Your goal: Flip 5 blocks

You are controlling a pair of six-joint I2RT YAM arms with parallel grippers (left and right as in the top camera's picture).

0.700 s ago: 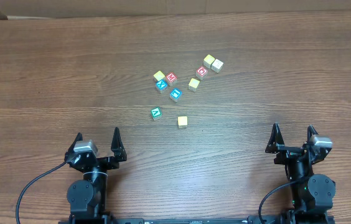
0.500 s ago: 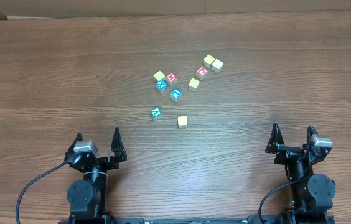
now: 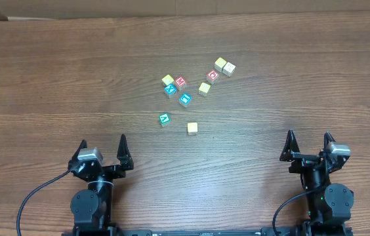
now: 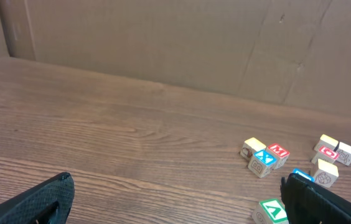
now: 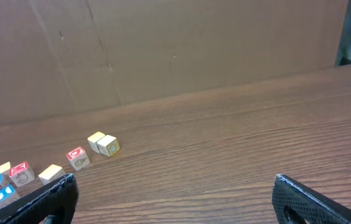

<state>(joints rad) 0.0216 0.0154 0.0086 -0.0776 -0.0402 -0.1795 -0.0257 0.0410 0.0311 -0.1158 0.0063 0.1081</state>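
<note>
Left gripper (image 3: 103, 140), right gripper (image 3: 309, 134) gape empty near me; tiny wooden letter blocks (image 3: 185, 99) scattered mid brown wood-grain table (image 3: 54, 78), cardboard wall (image 4: 163, 43) behind.

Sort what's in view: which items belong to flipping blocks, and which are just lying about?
Job: the blocks, scattered mid-table; left pincer and right pincer, both open, empty.
Just there: wooden table; cardboard backdrop; black cable.
</note>
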